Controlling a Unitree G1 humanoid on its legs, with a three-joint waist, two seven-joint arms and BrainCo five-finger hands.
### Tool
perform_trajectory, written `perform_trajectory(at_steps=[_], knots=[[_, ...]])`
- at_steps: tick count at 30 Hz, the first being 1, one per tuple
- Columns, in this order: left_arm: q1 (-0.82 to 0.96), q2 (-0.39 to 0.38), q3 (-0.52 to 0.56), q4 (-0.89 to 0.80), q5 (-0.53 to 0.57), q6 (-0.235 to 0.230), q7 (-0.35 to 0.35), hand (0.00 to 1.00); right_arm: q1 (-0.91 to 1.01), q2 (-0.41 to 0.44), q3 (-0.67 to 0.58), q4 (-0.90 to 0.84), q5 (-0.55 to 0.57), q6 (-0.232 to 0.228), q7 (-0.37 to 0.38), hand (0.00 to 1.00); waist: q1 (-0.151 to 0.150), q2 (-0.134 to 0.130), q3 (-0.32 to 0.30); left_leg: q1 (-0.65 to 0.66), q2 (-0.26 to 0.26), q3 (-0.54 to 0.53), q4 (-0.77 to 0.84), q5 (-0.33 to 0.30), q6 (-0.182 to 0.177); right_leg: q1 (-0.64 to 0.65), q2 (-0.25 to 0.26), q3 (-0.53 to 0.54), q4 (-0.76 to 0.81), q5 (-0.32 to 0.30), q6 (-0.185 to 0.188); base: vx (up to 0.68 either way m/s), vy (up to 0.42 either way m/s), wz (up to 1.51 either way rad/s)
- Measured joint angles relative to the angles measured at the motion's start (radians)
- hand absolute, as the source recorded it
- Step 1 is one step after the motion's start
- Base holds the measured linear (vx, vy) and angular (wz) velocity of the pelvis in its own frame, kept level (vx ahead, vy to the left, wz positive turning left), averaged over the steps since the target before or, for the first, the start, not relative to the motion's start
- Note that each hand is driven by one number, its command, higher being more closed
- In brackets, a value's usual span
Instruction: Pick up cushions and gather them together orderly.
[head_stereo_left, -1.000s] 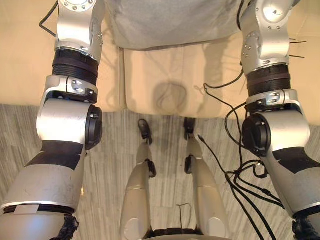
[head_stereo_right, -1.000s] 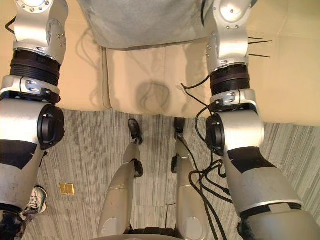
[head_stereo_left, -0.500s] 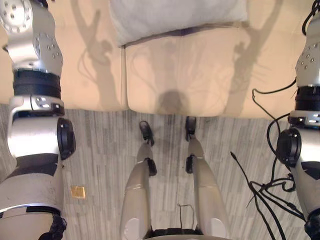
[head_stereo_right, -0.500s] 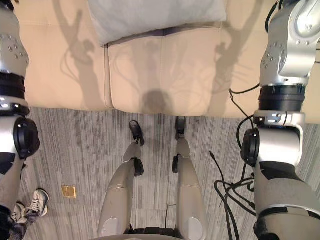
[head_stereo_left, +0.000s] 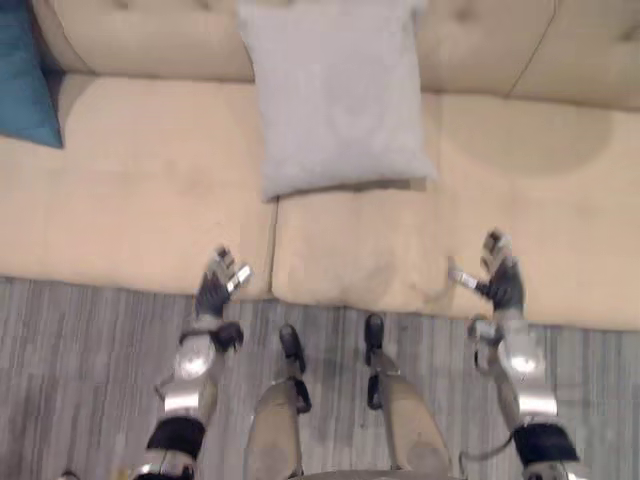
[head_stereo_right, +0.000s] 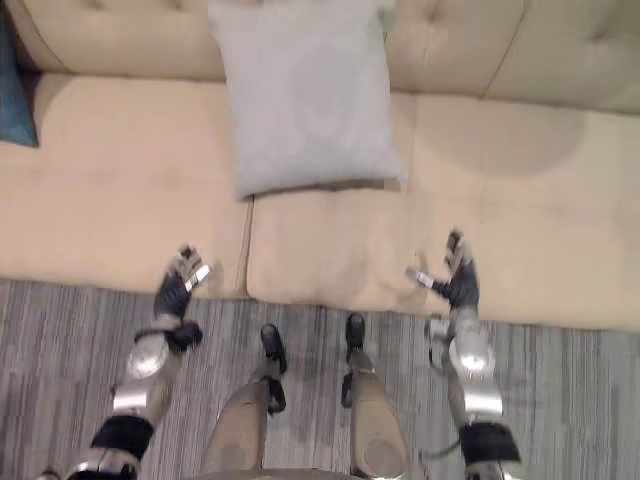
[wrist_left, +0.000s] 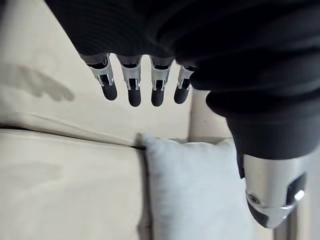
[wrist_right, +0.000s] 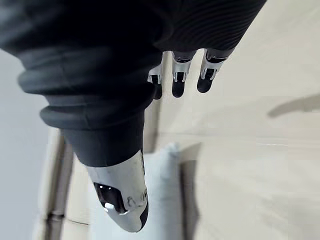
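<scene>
The grey cushion lay in the upper middle of the frame, on the seat of the beige sofa with its top edge against the backrest. It was nearly square, its slightly longer side running from the backrest toward the seat's front edge. A teal cushion sat at the upper left edge, well apart from the grey one.

Both hands hung low in the frame by the front edge of the seat, empty. The left hand was at lower left of centre and the right hand at lower right. The grey cushion lay up-frame and between them, about equally near to each, so a reach from both sides looked the likely next move. The teal cushion was plainly nearer the left hand.

The eye views gave this whole layout at once. The left wrist view added the close detail: fingers straight in a row, thumb apart, the grey cushion beyond them untouched. The right wrist view showed its fingers likewise relaxed, over bare seat.
</scene>
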Motion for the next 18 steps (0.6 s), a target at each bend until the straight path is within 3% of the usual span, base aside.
perform_trajectory(at_steps=[7,12,16,17,18], knots=[[0.196,-0.018,0.014,0.225,0.236,0.02,-0.052,0.0,0.179,0.023,0.004,0.3,-0.144,0.03,0.093,0.0,-0.004,-0.005,-0.148,0.166,-0.01,0.009,-0.029,-0.049,-0.007,0.141,-0.006,0.014,-0.003,-0.053,0.019,0.08,0.02,-0.06],[0.265,-0.026,0.064,0.254,0.292,0.03,-0.056,0.0,0.241,0.024,-0.003,0.374,-0.173,0.057,0.115,0.0,-0.006,-0.031,-0.172,0.239,-0.015,0.055,-0.037,-0.055,-0.003,0.18,-0.009,0.066,0.0,-0.056,0.02,-0.02,0.042,-0.26],[0.275,-0.006,0.09,0.242,0.311,0.03,-0.055,0.0,0.233,0.024,0.0,0.373,-0.201,0.058,0.117,0.0,-0.004,-0.078,-0.17,0.201,-0.023,0.125,0.029,-0.075,0.019,0.139,-0.019,0.125,-0.015,-0.017,0.086,-0.09,0.055,-0.48],[0.274,-0.004,0.093,0.223,0.311,0.03,-0.053,0.0,0.231,0.023,0.001,0.369,-0.2,0.057,0.115,0.0,-0.001,-0.075,-0.174,0.162,-0.009,0.133,0.07,-0.079,0.047,0.123,-0.03,0.097,-0.025,-0.032,0.121,-0.17,0.01,-0.43],[0.273,-0.009,0.095,0.209,0.31,0.03,-0.053,0.0,0.212,0.019,-0.001,0.385,-0.2,0.059,0.113,0.0,-0.001,-0.051,-0.166,0.132,0.029,0.151,0.084,-0.084,0.056,0.094,-0.03,0.022,0.041,-0.081,0.107,-0.19,0.004,-0.41]])
